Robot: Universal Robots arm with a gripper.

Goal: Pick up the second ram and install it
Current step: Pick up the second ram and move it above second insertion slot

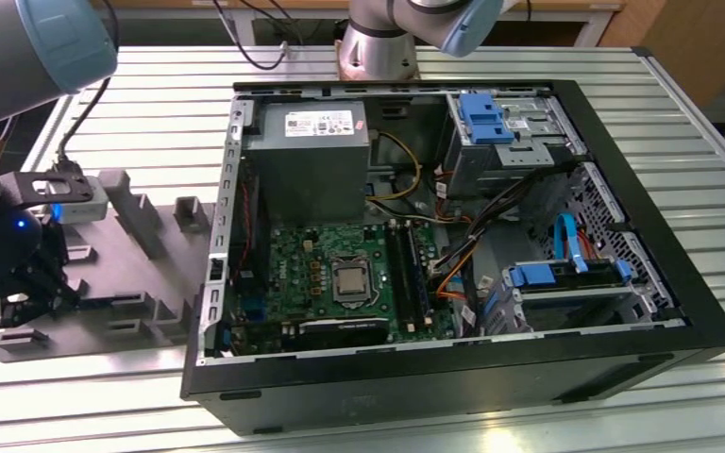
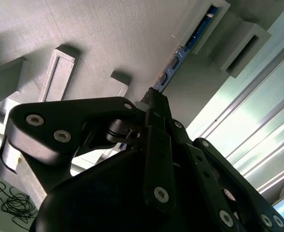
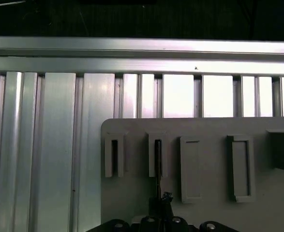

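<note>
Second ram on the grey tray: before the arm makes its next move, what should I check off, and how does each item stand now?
1. Second ram stands on edge in the slotted blocks of the grey tray: ok.
2. Gripper in line with the ram's edge, in the first wrist view: ok.
3. Ram gripped: cannot tell.
4. Computer case open, motherboard exposed: ok.
5. Memory slots include a free one: cannot tell.
6. Cables clear of those slots: cannot tell; they lie close beside them.
</note>
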